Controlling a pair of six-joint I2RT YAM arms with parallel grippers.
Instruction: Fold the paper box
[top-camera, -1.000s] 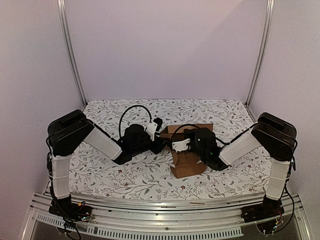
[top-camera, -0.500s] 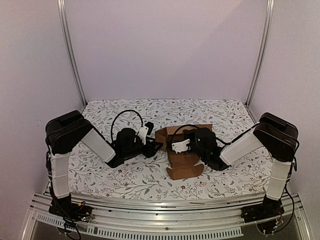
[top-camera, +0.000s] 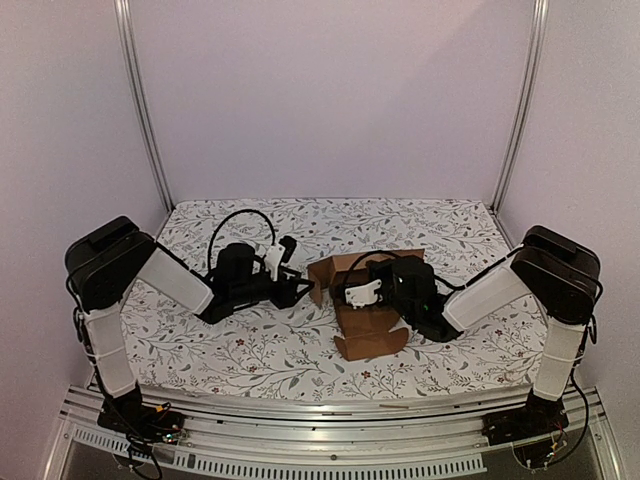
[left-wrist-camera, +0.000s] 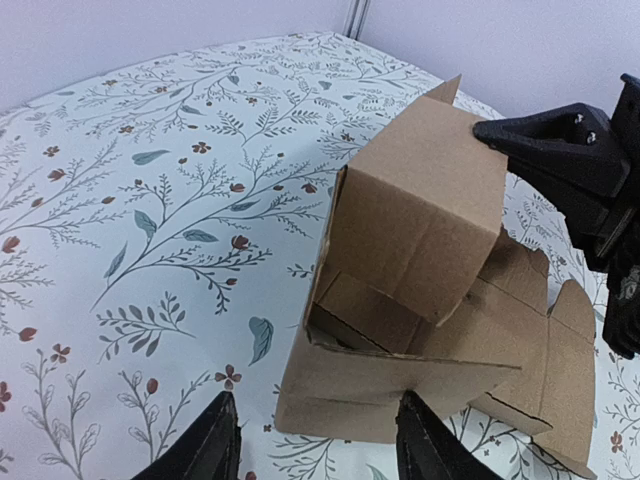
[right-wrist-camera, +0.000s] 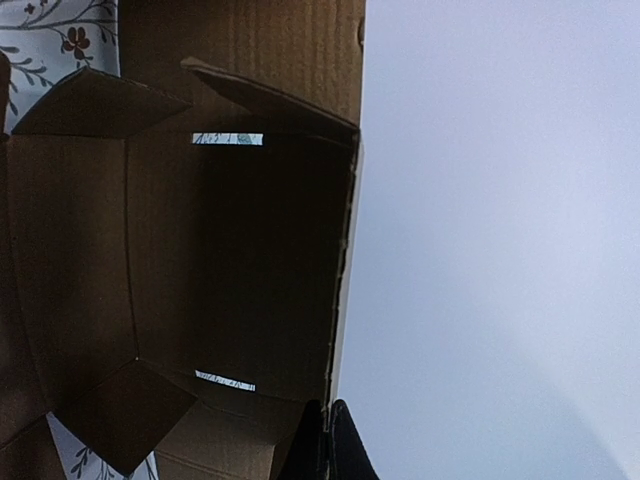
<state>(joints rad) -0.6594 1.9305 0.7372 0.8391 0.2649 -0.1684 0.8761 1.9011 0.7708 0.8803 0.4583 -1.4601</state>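
Observation:
The paper box (top-camera: 362, 310) is a plain brown, half-formed carton in the middle of the floral cloth, with one flap lying flat toward the near edge. The left wrist view shows the paper box (left-wrist-camera: 410, 250) with its open side facing the camera and a wall panel raised. My left gripper (top-camera: 303, 289) is open just left of it. Its fingertips (left-wrist-camera: 215, 445) flank the lower front wall without touching it. My right gripper (right-wrist-camera: 328, 445) is shut on the thin edge of an upright panel. That same right gripper (left-wrist-camera: 560, 150) pinches the panel's top corner.
A white cloth with a floral print (top-camera: 250, 350) covers the table. Aluminium posts (top-camera: 140, 110) and pale walls close off the back and sides. A metal rail (top-camera: 330, 415) runs along the near edge between the arm bases.
My left arm has drawn back to the left, away from the box, with its jaws spreading wider. The right gripper has kept its pinch on the panel.

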